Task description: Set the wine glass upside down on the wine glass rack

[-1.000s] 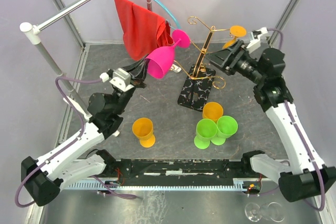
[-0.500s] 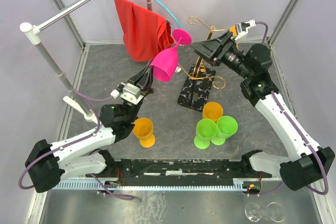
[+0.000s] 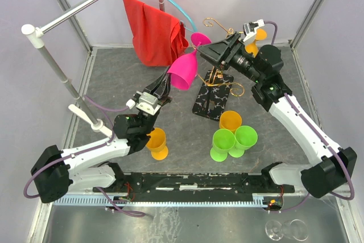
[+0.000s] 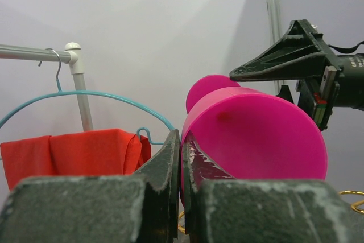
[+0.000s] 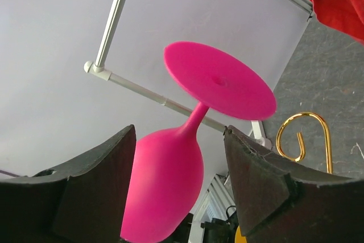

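Note:
The pink wine glass hangs tilted in the air, foot up and toward the back. My left gripper is shut on its rim; the left wrist view shows both jaws pinching the rim wall below the bowl. My right gripper is open beside the foot. In the right wrist view its fingers flank the stem and upper bowl without touching. The gold wine glass rack stands on its black base just right of the glass; several scrolls show.
A blue hanger with red cloth hangs on a rail at the back left. Orange cups and two green cups stand near the front. Another orange cup sits behind the right arm.
My left arm has carried the pink glass slightly to the right, toward the rack. My right gripper has swung left to the glass's stem and foot, its jaws narrowing slightly.

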